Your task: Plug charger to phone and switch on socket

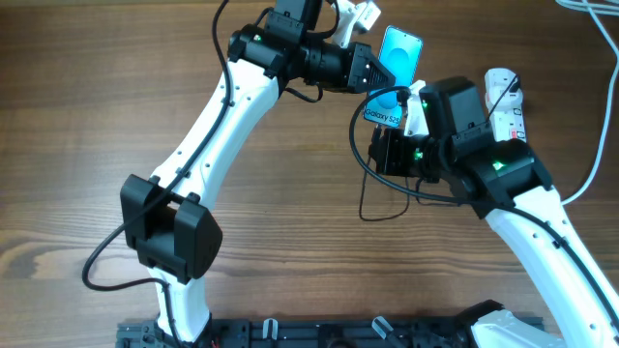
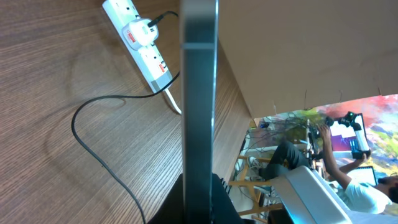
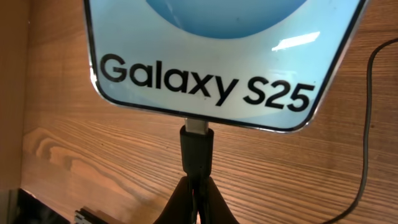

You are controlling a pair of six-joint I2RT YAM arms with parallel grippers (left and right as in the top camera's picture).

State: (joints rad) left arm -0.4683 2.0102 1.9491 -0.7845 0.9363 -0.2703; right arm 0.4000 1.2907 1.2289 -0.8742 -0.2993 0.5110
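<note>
The charger (image 3: 196, 149) is pinched at its black tip by the closed right gripper (image 3: 196, 202). The slim, glossy phone (image 3: 211, 68) is clamped in the left gripper (image 2: 198, 208).

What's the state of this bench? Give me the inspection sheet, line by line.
Surface: wooden table, no spills seen.
Job's things: phone held up off the table, screen lit; charger tip at its bottom port, a sliver of metal showing; socket flat on the table, switch position not readable.
Clutter: nothing seen.
End effectors: left end effector shut on phone; right end effector shut on charger tip.
Cables: charger cable loops loose on the table to a white adapter in the socket; white lead leaves the socket's end.
Surroundings: person seated beyond the table edge, near chairs and screens.
</note>
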